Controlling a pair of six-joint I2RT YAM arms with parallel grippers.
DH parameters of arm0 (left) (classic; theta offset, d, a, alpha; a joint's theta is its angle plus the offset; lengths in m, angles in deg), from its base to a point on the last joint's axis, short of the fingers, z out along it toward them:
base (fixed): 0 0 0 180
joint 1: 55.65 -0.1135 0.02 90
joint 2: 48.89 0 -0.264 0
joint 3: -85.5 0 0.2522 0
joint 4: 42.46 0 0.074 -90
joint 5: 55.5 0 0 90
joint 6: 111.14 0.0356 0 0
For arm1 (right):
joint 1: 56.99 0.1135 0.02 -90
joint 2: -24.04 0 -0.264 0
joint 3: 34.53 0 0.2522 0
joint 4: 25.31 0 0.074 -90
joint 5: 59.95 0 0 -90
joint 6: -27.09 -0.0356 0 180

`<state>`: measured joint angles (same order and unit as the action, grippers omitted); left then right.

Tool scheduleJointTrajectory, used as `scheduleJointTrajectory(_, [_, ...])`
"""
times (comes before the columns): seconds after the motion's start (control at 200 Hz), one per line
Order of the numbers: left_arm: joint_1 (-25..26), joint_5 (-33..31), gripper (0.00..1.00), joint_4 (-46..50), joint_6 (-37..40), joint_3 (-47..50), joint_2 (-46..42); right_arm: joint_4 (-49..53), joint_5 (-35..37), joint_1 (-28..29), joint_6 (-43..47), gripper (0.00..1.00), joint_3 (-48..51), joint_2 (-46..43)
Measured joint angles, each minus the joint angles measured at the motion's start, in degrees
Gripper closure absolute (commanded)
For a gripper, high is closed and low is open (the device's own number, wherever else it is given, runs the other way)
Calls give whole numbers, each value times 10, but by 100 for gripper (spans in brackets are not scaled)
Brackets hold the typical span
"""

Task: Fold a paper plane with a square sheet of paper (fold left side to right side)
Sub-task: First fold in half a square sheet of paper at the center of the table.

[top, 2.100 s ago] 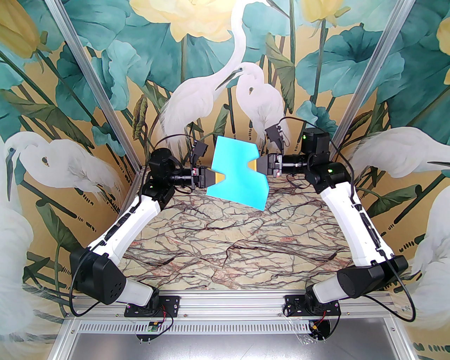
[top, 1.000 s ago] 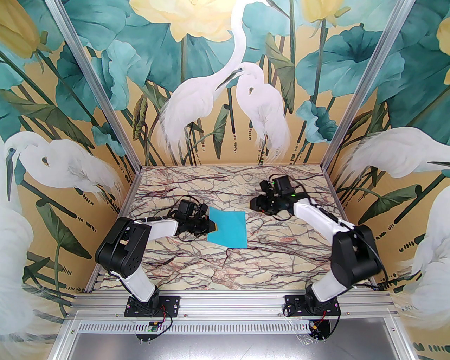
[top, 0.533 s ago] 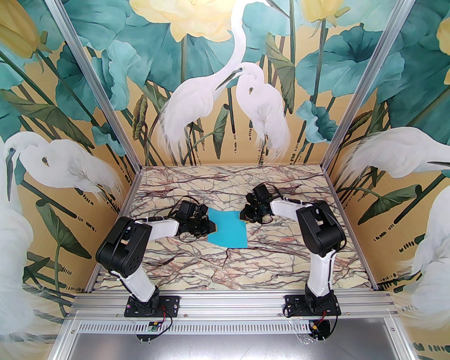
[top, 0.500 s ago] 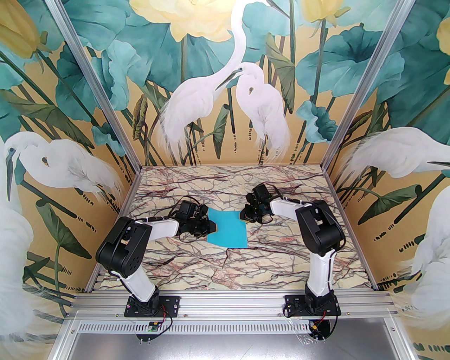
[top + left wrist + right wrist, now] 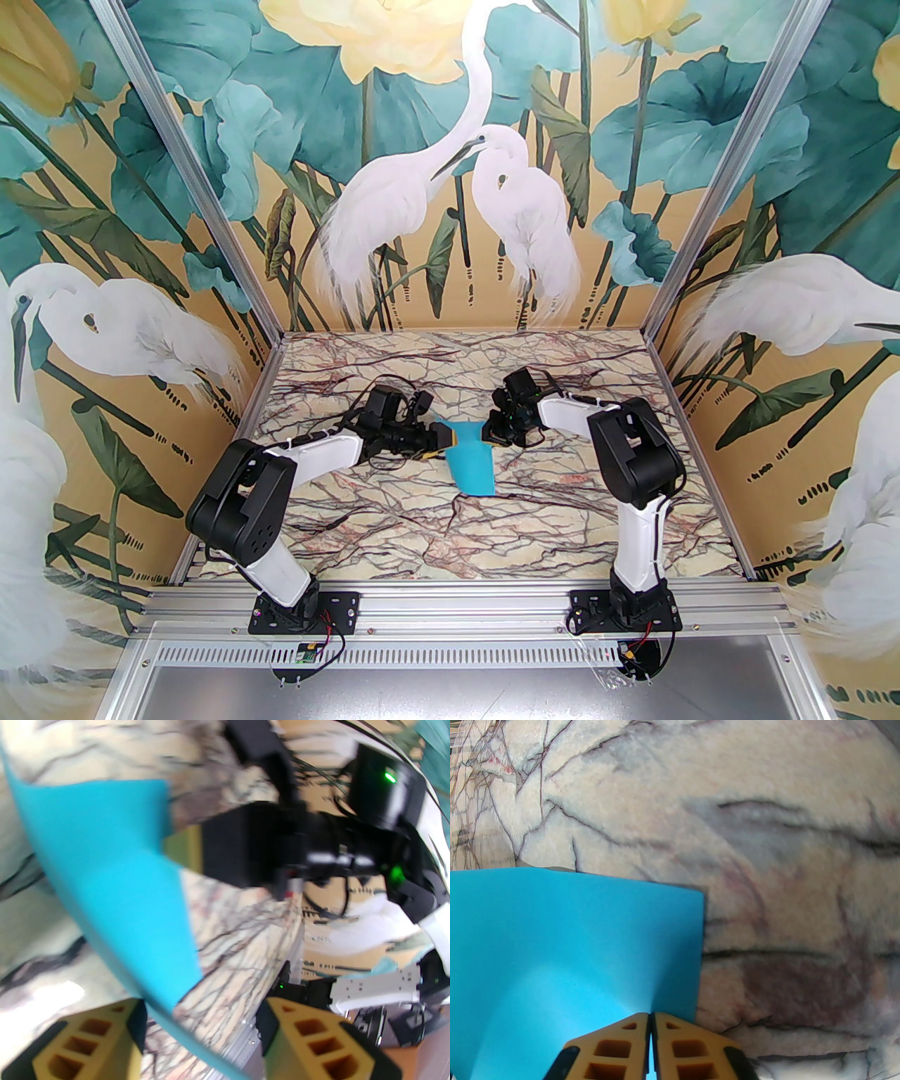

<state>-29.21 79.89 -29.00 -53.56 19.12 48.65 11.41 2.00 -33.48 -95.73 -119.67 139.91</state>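
The square sheet of paper [image 5: 472,465] is turquoise and stands bowed up off the marble table [image 5: 492,548], looking narrow from above. My right gripper [image 5: 486,430] is at its far right corner. In the right wrist view the right gripper [image 5: 651,1017] is shut on the paper's [image 5: 573,938] edge, and the sheet curves away to the left. My left gripper [image 5: 444,437] is at the paper's raised left side. In the left wrist view the left gripper [image 5: 202,1001] stands open, with the sheet's [image 5: 116,860] thin edge running between the fingers [image 5: 88,1043], unclamped.
Painted walls with herons and teal leaves close in the table on three sides. An aluminium rail [image 5: 450,605] carries both arm bases at the near edge. Bare marble lies in front of the paper and behind it.
My right gripper has come in to the paper's far right corner and shut on it. My left gripper lifted the left side toward the right, then opened. The sheet went from flat to bowed.
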Motion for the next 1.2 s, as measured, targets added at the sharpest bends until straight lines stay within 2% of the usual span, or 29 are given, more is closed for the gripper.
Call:
scheduleJointTrajectory(0.195, [30,26,34,-10,1,-35,55,-22,-6,-5,-5,82,15,-8])
scheduleJointTrajectory(0.305, [37,33,37,-12,1,-39,78,-32,-6,-15,-11,78,29,-21])
scheduleJointTrajectory(0.48, [37,35,44,-13,3,-39,83,-56,-10,-50,-27,65,62,-72])
scheduleJointTrajectory(0.62, [37,35,52,-12,5,-39,83,-95,-38,-74,-42,49,99,-134])
scheduleJointTrajectory(0.72, [37,35,53,-12,5,-40,83,-135,-71,-75,-52,46,122,-157])
scheduleJointTrajectory(1.03, [37,34,56,-11,6,-43,83,-200,-146,-57,-67,47,159,-147])
scheduleJointTrajectory(1.105, [37,34,57,-10,6,-46,83,-207,-156,-53,-66,50,159,-143])
scheduleJointTrajectory(1.2, [37,34,57,-7,8,-50,83,-206,-162,-48,-64,59,157,-134])
